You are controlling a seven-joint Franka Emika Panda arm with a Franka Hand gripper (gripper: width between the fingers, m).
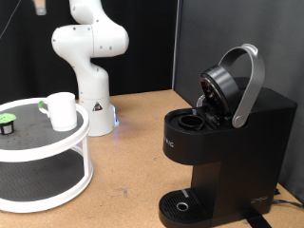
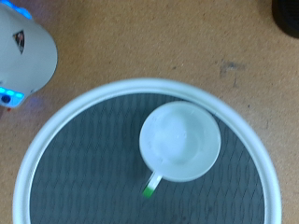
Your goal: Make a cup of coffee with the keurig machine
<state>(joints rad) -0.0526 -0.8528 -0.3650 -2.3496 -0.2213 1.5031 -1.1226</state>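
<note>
Exterior view: cup [image 1: 62,110] stands on the top tier of a round white tray [image 1: 57,142] at the left, a small pod [image 1: 8,122] beside it; the keurig [image 1: 223,142] sits at the right on the counter [image 1: 133,171], lid raised. Claw is mostly out of sight, so its state cannot be told.

Wrist view: cup [image 2: 180,143] lies directly below, empty, handle showing green. Judging by this, fetching the cup is in hand; descent must be centred over its rim or handle.

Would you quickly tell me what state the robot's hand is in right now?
Hand: cannot be told. Its fingers can't be made out clearly in either view; the wrist camera looks down on the cup standing on the round tray.
</note>
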